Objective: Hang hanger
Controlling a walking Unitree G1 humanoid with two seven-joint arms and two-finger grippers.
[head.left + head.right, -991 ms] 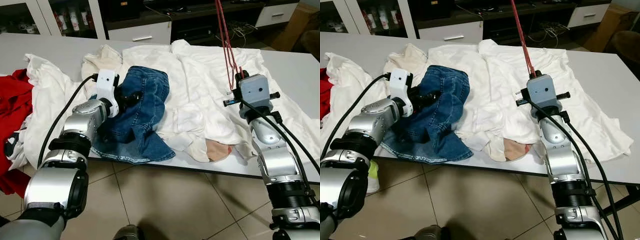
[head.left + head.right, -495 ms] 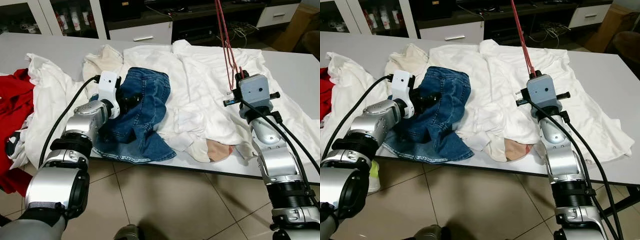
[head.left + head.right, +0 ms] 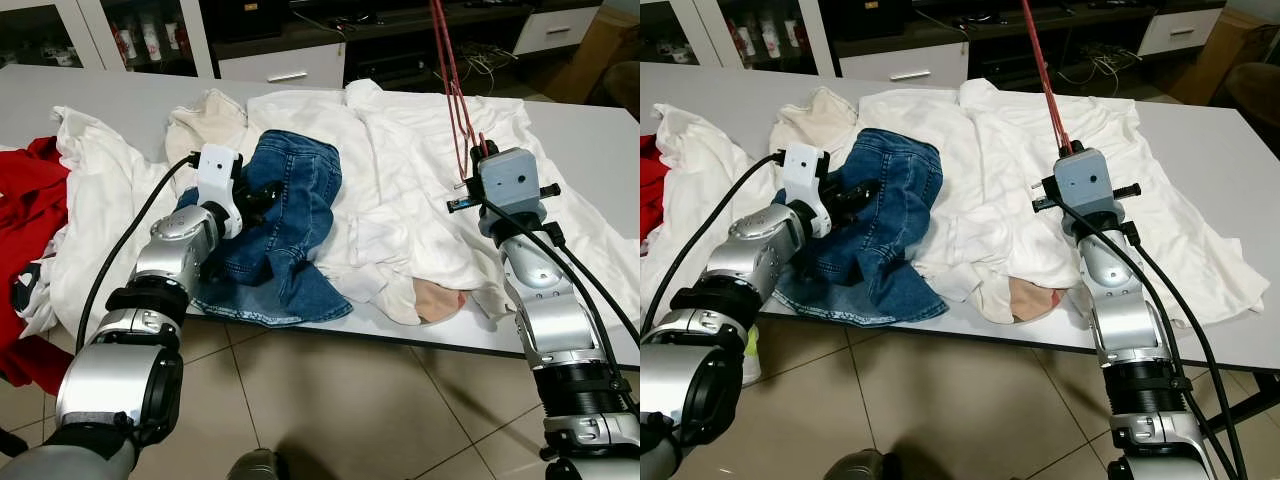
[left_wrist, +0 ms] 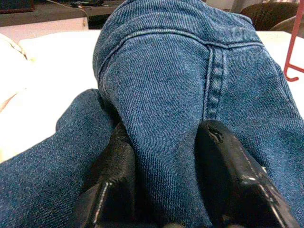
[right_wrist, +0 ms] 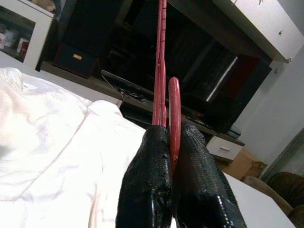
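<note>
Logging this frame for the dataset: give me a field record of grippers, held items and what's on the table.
left gripper: shut on a fold of the blue denim jeans
right gripper: shut on the thin red wire hanger, held upright above the table
table: grey, strewn with clothes
white garments: spread across the middle, under the jeans
red garment: at the robot's left edge of the table
task state: hanger not yet hung

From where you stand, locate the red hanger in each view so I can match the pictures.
Left eye view: red hanger rises from the right tool to the top edge.
Right eye view: it slants up from the wrist housing, right of centre.
Left wrist view: a red hook at the right edge, beyond the jeans.
Right wrist view: pinched between the fingers.
Shared landmark: the white clothes.
</note>
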